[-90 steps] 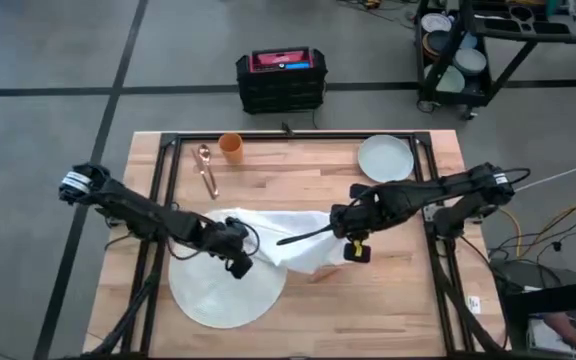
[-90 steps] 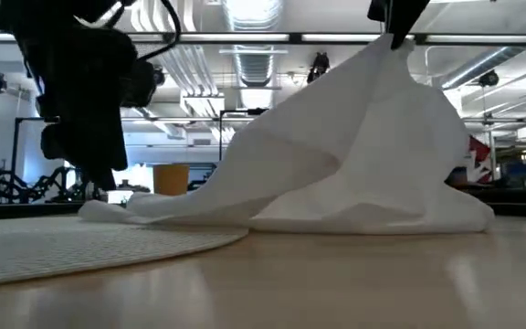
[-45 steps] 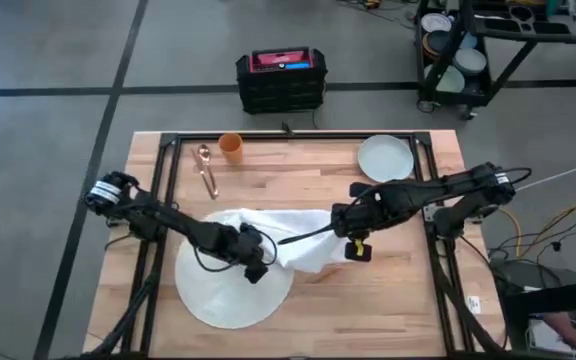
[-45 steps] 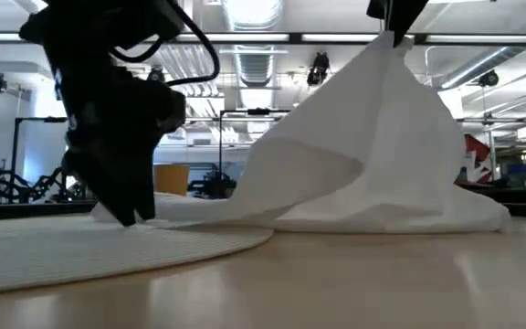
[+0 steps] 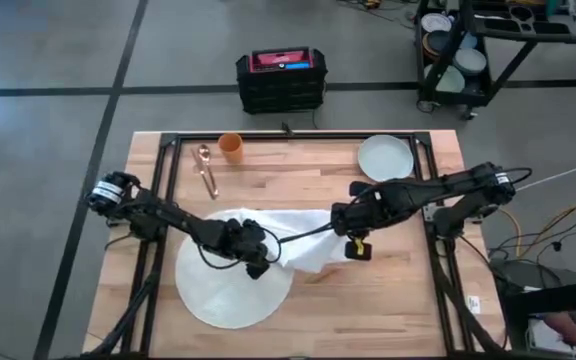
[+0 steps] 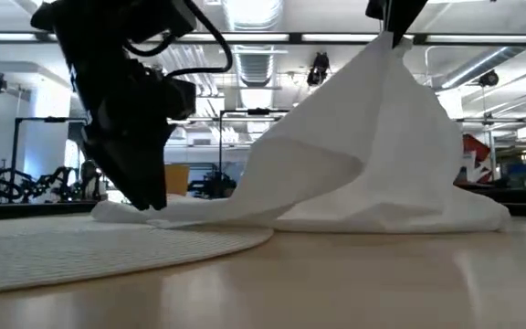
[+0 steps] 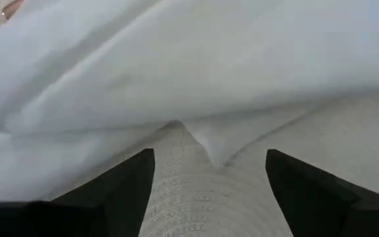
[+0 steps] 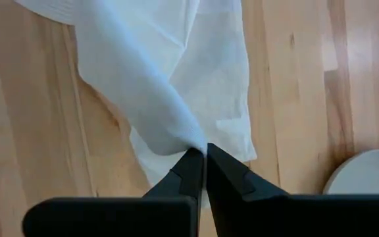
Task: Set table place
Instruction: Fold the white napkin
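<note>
A round white mat (image 5: pixel 230 290) is seen lying flat on the light-wood table (image 5: pixel 398 300), toward its front left part. A white cloth napkin (image 5: pixel 303 240) is draped partly over the mat's far right edge and partly on the bare wood near the table's middle.

The right gripper (image 8: pixel 204 157) is held above the table's middle, its jaws pressed together on a pinched fold of the napkin, which is lifted into a peak in the low view (image 6: pixel 373 137).

The left gripper (image 7: pixel 206 168) is lowered over the mat at the napkin's near left edge; its fingers (image 7: pixel 127 184) are spread apart with nothing held, the napkin's hem and the ribbed mat being visible between them.

Along the table's far edge, a copper-coloured spoon (image 5: pixel 207 170) and an orange cup (image 5: pixel 230 146) are found toward the left corner, and a pale grey-green plate (image 5: pixel 385 158) toward the right corner.
</note>
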### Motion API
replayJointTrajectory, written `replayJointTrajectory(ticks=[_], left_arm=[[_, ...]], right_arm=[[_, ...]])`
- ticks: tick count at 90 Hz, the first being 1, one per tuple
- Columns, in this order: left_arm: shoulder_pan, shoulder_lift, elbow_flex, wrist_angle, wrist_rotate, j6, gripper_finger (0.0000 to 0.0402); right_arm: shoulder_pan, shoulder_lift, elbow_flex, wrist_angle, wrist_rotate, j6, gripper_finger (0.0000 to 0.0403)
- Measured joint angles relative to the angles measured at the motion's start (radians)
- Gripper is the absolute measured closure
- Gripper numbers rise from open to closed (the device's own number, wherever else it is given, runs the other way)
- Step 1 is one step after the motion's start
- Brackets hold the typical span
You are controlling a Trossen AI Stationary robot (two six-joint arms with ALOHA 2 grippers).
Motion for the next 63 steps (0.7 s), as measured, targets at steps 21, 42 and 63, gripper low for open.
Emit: replayJointTrajectory(ticks=[21, 42, 63], left_arm=[[0.0, 0.04, -0.005, 0.079, 0.005, 0.026, 0.0119], [0.004, 0.092, -0.004, 0.131, -0.02, 0.029, 0.0128], [0.006, 0.119, 0.003, 0.128, -0.079, 0.079, 0.0272]], right_arm=[[-0.025, 0.0, 0.0, -0.001, -0.005, 0.002, 0.0403], [-0.059, -0.007, 0.0, -0.002, -0.005, 0.002, 0.0403], [-0.082, -0.013, 0.004, -0.002, -0.004, -0.001, 0.0403]])
